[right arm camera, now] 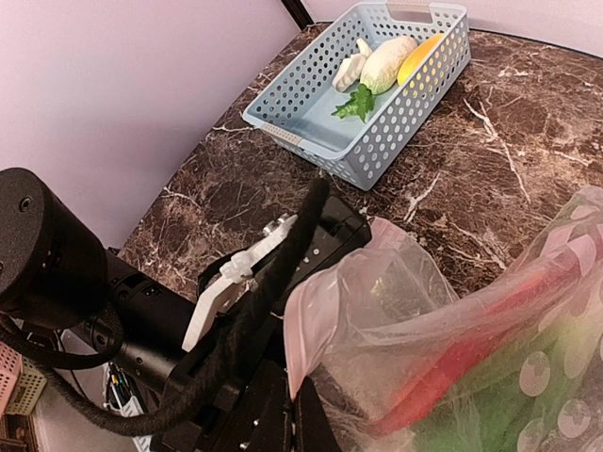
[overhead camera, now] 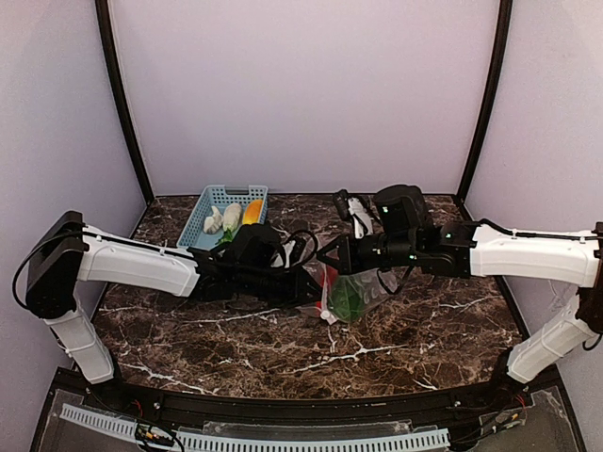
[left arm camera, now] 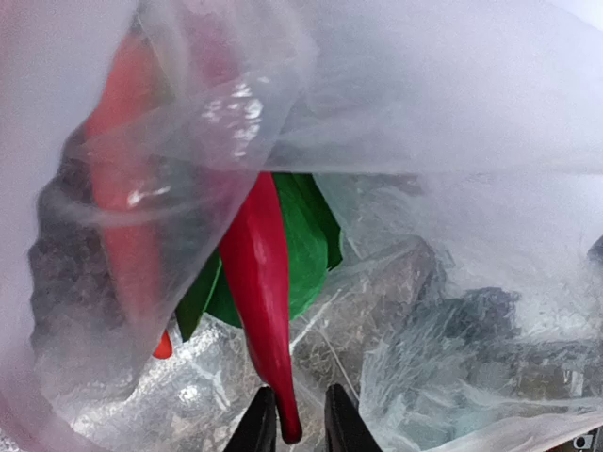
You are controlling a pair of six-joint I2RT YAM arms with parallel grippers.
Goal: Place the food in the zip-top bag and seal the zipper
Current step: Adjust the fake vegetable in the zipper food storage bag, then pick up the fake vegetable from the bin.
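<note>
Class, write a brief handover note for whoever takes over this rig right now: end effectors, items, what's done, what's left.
Left end effector is inside the bag, fingers flanking the tip of the red pepper; grip unclear.
Right end effector pinches the bag's rim, holding it open.
Done: red pepper and green leaf are in the bag.
Left: white vegetables and corn lie in the basket; zipper unsealed.
</note>
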